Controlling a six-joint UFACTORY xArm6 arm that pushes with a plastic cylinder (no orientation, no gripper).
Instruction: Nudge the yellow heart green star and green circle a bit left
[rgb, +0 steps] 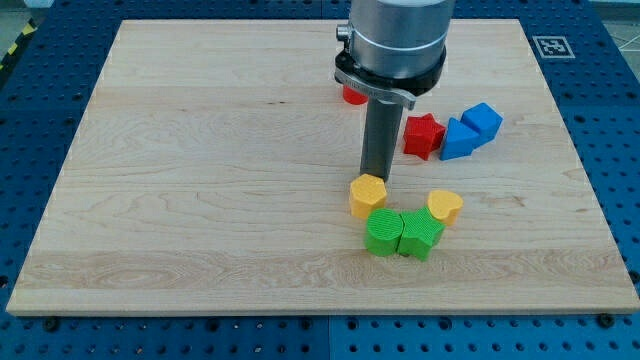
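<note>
The yellow heart lies right of centre on the wooden board. The green star sits just below-left of it, touching the green circle on its left. A yellow hexagon block sits just above the green circle. My tip stands at the top edge of the yellow hexagon, above-left of the green pair and left of the yellow heart.
A red star, a blue triangle-like block and a blue cube cluster at the view's right. A red block shows partly behind the arm. The blue perforated table surrounds the board.
</note>
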